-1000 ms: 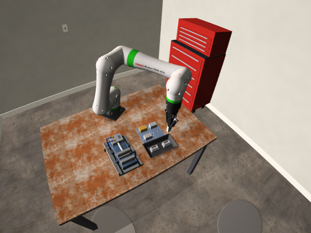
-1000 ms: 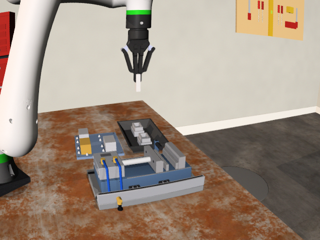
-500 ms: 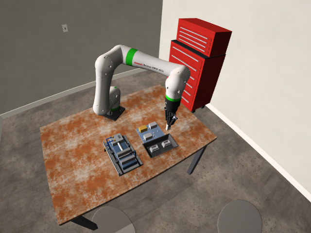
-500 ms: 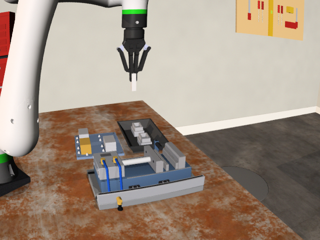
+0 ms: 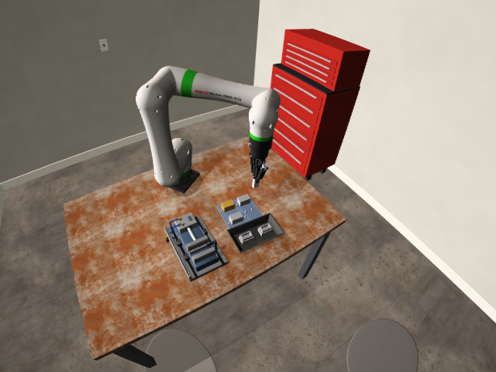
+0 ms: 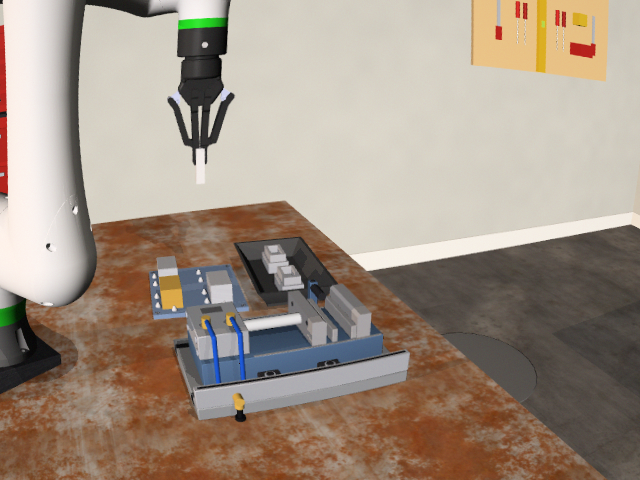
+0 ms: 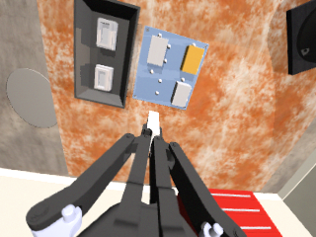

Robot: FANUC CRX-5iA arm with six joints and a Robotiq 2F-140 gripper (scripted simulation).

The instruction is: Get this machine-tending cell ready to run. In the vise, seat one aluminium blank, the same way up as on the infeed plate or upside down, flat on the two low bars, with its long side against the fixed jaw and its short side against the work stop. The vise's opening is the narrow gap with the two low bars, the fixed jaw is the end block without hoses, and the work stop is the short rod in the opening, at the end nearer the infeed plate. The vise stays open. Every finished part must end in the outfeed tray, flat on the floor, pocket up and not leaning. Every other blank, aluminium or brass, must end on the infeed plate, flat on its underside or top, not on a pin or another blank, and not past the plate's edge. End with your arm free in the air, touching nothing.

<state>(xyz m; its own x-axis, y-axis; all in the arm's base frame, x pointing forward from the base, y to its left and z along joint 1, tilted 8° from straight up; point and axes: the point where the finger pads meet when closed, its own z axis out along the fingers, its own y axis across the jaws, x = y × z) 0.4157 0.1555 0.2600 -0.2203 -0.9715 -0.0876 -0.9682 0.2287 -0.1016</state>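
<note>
My gripper (image 5: 256,183) is shut and empty. It hangs high in the air above the table, behind the blue infeed plate (image 5: 239,211); it also shows in the exterior view (image 6: 200,170) and the wrist view (image 7: 154,123). The plate (image 7: 170,69) holds a brass blank (image 7: 193,59) and two aluminium blanks (image 7: 157,50) (image 7: 181,94), all lying flat. The dark outfeed tray (image 7: 105,59) holds two finished parts (image 7: 107,35) (image 7: 104,77), pocket up. The vise (image 6: 284,335) stands open left of the plate, and its opening looks empty beside the fixed jaw (image 6: 348,310).
A red tool cabinet (image 5: 316,100) stands behind the table's far right corner. The arm's base (image 5: 182,180) sits at the back of the table. Two round discs lie on the floor in front of the table.
</note>
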